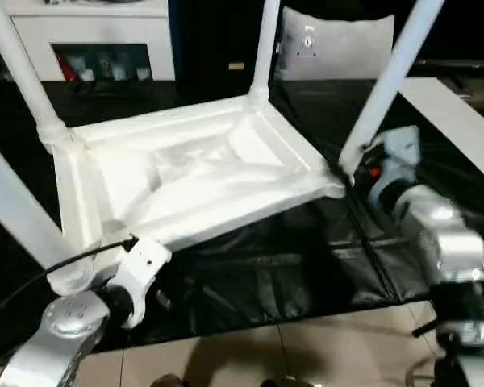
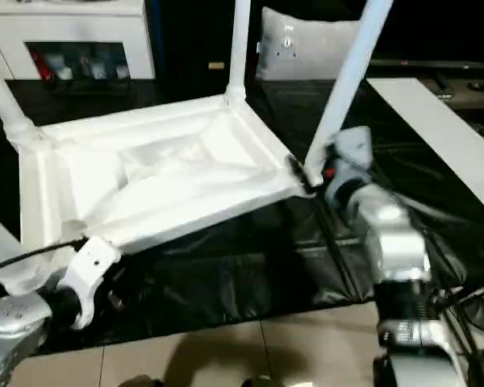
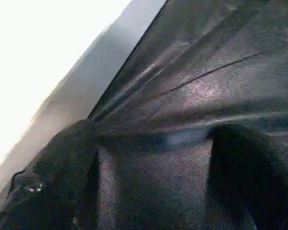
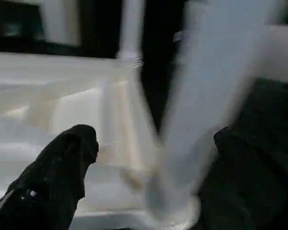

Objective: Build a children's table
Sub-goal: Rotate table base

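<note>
The children's table [image 1: 194, 173] lies upside down on a black sheet [image 1: 306, 266], ribbed underside up. Four white legs stand in its corner sockets: far left [image 1: 24, 72], far right [image 1: 264, 48], near right [image 1: 391, 72] and near left [image 1: 16, 210]. My right gripper [image 4: 158, 177] is at the near-right corner, open, and the base of that leg [image 4: 197, 143] stands between its black fingers [image 4: 62, 177]. My left gripper [image 3: 153, 182] hangs open by the near-left corner, over the sheet, holding nothing. The table's white edge [image 3: 38, 57] runs beside it.
A white cabinet [image 1: 89, 40] with shelves stands at the back left and a pale cushion [image 1: 335, 44] at the back. A flat white board [image 1: 460, 121] lies on the right. Tiled floor [image 1: 306, 355] begins at the sheet's near edge. A black cable [image 1: 48, 274] runs across the near-left leg to my left gripper.
</note>
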`<state>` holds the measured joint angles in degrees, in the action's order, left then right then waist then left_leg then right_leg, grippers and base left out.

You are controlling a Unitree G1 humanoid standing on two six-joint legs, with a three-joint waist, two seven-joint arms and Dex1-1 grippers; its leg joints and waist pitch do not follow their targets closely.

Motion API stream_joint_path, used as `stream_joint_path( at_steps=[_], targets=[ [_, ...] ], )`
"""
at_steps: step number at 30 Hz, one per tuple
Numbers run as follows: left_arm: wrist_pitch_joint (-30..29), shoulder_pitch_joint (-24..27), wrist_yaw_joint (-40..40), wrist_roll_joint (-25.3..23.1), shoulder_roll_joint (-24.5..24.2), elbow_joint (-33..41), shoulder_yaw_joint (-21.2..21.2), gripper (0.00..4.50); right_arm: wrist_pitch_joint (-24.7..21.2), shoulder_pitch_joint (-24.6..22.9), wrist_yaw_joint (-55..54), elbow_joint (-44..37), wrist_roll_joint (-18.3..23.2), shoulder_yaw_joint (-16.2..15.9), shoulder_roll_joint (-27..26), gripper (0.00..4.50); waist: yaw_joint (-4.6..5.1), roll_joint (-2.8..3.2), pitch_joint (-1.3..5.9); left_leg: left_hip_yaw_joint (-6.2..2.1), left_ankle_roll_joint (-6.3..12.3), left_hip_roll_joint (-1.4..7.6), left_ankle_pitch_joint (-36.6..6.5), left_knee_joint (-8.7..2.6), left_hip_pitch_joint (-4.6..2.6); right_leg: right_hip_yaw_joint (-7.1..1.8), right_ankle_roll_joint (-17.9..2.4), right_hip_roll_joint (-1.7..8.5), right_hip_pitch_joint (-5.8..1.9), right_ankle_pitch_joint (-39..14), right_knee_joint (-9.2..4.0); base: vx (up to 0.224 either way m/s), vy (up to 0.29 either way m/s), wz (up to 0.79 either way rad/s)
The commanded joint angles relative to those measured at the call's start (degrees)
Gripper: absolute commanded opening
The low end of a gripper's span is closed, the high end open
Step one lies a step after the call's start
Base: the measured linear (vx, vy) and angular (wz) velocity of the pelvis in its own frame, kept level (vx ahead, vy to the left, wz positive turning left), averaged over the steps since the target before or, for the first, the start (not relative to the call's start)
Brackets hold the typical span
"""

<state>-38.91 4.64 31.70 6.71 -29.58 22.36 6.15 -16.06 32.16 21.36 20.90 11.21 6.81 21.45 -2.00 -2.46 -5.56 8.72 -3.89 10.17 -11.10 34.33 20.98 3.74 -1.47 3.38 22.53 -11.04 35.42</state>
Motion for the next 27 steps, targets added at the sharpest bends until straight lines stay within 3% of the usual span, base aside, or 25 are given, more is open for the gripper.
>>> stream_joint_path(
  at_steps=[1,8,10,12,13,19,20,21,22,25,26,27],
  targets=[
    [1.6,-1.5,-3.7,-2.9,0.4,-3.1,-0.1,4.43,2.3,2.4,-0.9,4.2,-1.0,1.6,1.4,4.5,0.05,0.04,3.59,0.03,1.61,2.26,-8.9,-3.99,-0.29,-3.08,-9.6,4.05,-2.39,-14.2,-4.51,0.0,0.0,0.0],
    [6.3,-2.4,-5.6,-3.2,3.7,-2.8,0.6,4.43,8.3,7.5,0.9,15.2,-2.0,2.4,4.3,4.5,0.08,-0.16,3.4,0.08,1.01,2.16,-14.2,-3.77,-0.31,-2.74,-7.1,4.01,-1.63,-23.6,-5.47,0.0,0.0,0.0],
    [6.4,-2.2,-6.2,-3.2,4.3,-2.7,0.6,4.43,8.0,6.8,3.9,13.5,-0.9,1.9,3.9,4.5,-0.11,-0.34,3.5,0.11,1.52,2.19,-14.2,-3.65,-0.26,-2.78,-6.5,4.04,-1.55,-24.0,-5.62,0.0,0.0,0.0],
    [5.7,-1.7,-6.4,-3.7,4.0,-2.3,1.3,4.43,6.1,5.1,7.7,10.5,0.7,0.9,3.3,4.5,-0.07,-0.46,3.46,-0.09,2.08,2.32,-13.5,-3.9,0.24,-2.7,-6.2,4.01,-1.8,-23.3,-5.44,0.0,0.0,0.0],
    [5.6,-1.3,-6.1,-3.6,3.8,-2.1,1.6,4.43,5.7,4.4,8.8,9.6,0.9,0.2,3.0,4.5,-0.07,-0.45,3.46,-0.09,2.32,2.37,-13.8,-3.91,0.01,-2.67,-6.3,3.94,-1.57,-23.6,-5.5,0.0,0.0,0.0],
    [3.1,1.2,-4.5,-1.7,4.0,2.0,2.2,4.43,3.6,1.8,17.7,6.6,3.3,-4.7,1.1,4.5,-0.13,-0.2,3.62,-0.17,3.15,2.72,-11.0,-4.04,0.27,-2.83,-9.0,4.0,-1.7,-17.7,-4.86,0.0,0.0,0.0],
    [1.8,2.1,-4.5,-0.9,4.1,4.0,1.8,4.43,3.9,2.6,19.1,7.7,3.0,-5.9,0.6,4.5,-0.12,-0.17,3.22,-0.15,3.46,2.8,-10.0,-4.17,0.43,-2.79,-10.0,3.9,-1.57,-15.2,-4.68,0.0,0.0,0.0],
    [1.5,2.3,-4.4,-0.7,4.1,4.4,1.7,4.43,4.0,2.8,19.4,8.0,2.9,-6.1,0.4,4.5,-0.09,-0.12,3.38,-0.09,3.54,2.84,-9.6,-4.09,0.37,-2.78,-10.6,3.95,-1.66,-14.0,-4.45,0.0,0.0,0.0],
    [0.8,3.3,-4.4,-0.3,4.0,6.2,1.3,4.43,4.8,4.5,20.3,10.7,2.3,-6.3,-0.4,4.5,0.05,-0.13,2.92,-0.08,3.97,2.88,-9.8,-4.22,0.45,-2.78,-11.2,4.01,-1.52,-13.7,-4.55,0.0,0.0,0.0],
    [0.1,4.1,-4.7,0.2,4.1,7.7,0.9,4.43,6.5,6.4,20.5,13.7,1.2,-6.0,-1.0,4.5,0.08,-0.05,3.07,0.06,4.18,2.83,-8.5,-4.02,0.51,-2.79,-12.1,4.0,-1.56,-11.9,-4.43,0.0,0.0,0.0],
    [-0.8,5.2,-5.2,0.5,4.1,9.8,0.0,4.43,9.0,9.2,18.7,18.2,-0.3,-5.5,-1.7,4.5,-0.06,-0.16,2.31,0.22,4.29,2.95,-9.2,-4.19,0.5,-2.89,-12.1,4.03,-1.06,-12.5,-4.52,0.0,0.0,0.0],
    [-0.8,5.2,-5.2,0.5,4.1,9.8,0.0,4.43,9.0,9.2,18.7,18.2,-0.3,-5.5,-1.7,4.5,-0.06,-0.16,2.31,0.22,4.29,2.95,-9.2,-4.19,0.5,-2.89,-12.1,4.03,-1.06,-12.5,-4.52,0.0,0.0,0.0]
  ],
)
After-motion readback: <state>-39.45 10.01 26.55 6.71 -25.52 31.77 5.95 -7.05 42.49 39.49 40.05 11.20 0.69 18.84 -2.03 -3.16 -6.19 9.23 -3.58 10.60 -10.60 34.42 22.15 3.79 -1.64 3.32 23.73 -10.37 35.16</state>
